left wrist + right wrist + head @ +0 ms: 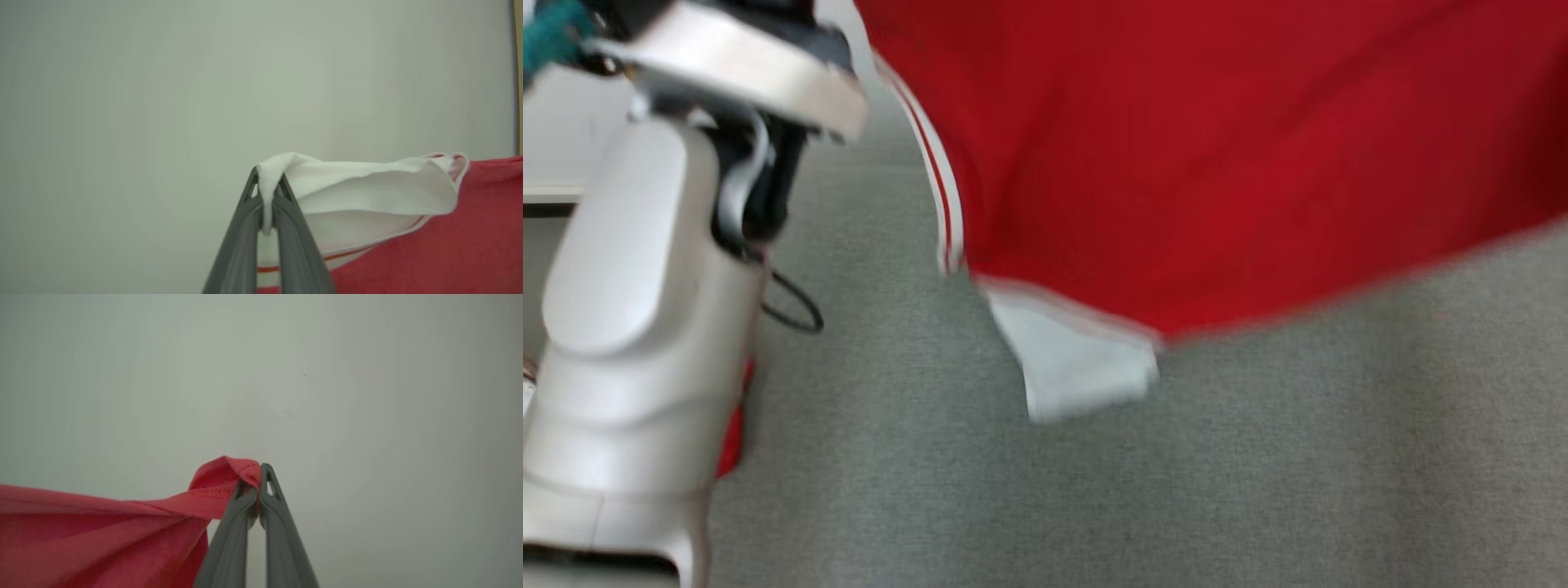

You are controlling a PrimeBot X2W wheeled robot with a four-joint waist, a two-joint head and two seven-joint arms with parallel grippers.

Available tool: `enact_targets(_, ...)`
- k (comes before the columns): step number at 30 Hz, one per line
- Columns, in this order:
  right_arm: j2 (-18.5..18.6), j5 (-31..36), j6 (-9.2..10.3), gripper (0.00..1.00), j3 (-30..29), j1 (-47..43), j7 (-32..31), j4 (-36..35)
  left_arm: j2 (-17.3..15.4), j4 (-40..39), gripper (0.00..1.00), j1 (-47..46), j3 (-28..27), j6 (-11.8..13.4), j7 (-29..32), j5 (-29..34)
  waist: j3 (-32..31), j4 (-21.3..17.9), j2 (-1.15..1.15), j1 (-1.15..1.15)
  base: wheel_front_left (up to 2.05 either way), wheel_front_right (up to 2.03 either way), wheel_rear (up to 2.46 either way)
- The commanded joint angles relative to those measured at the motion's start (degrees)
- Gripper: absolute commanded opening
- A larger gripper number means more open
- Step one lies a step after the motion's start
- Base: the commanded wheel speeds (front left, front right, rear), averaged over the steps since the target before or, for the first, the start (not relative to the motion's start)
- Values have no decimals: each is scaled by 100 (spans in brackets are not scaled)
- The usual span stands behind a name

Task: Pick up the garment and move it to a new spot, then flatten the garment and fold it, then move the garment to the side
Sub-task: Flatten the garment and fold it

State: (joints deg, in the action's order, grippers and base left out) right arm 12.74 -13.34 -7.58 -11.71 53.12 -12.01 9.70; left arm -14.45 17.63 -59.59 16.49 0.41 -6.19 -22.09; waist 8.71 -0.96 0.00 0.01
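Observation:
The garment point(1217, 155) is red with white trim and a white sleeve end point(1086, 367). It hangs in the air above a grey fabric surface, spread across the top of the head view and blurred. In the left wrist view my left gripper point(267, 179) is shut on a white part of the garment point(367, 192), with red cloth trailing to the right. In the right wrist view my right gripper point(255, 475) is shut on a red hem of the garment point(102, 535), which drapes off to the left. Both grippers face a plain pale wall.
A pale robot arm point(637, 310) with a black cable point(792, 306) stands at the left of the head view. A grey fabric surface lies below the hanging cloth. A white ledge point(551, 194) shows at the far left.

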Motion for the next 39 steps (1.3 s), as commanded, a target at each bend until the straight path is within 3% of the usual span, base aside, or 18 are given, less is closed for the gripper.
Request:
enact_targets(1, 24, 74, 16, 0, -29, 277, 140, 233, 17, 278, 0, -259, -82, -21, -204, -32, 45, -53, 0, -1, 0, 0, 0)
enact_targets(8, -292, 234, 20, 0, -22, 1352, 857, 2336, 225, 2443, 0, -1253, -406, -38, -841, -140, 161, -171, 0, -1, 0, 0, 0)
enact_targets(16, -482, 58, 20, 0, -119, 594, 1260, 4418, 825, 4302, 0, -188, -583, -137, -899, -544, 449, 48, 0, -1, 0, 0, 0)
enact_targets(21, -531, -195, 21, 0, -184, -136, 1573, 5266, 1046, 4703, 0, 584, -786, -200, -906, -761, 615, 147, 0, -1, 0, 0, 0)
enact_targets(29, -791, -1127, 21, 0, 206, -1494, 2306, 5182, 1080, 3545, 0, 2111, -1303, -264, -908, -634, 420, 10, 0, -1, 0, 0, 0)
enact_targets(33, -828, -1591, 21, 0, 630, -2333, 2459, 4590, 1088, 2507, 0, 3150, -1510, -201, -909, -364, 242, -46, 0, -1, 0, 0, 0)
enact_targets(39, -558, -1826, 21, 0, 1046, -3635, 2487, 3369, 1113, 694, 0, 4797, -1437, 71, -909, -92, -35, -104, 0, -1, 0, 0, 0)
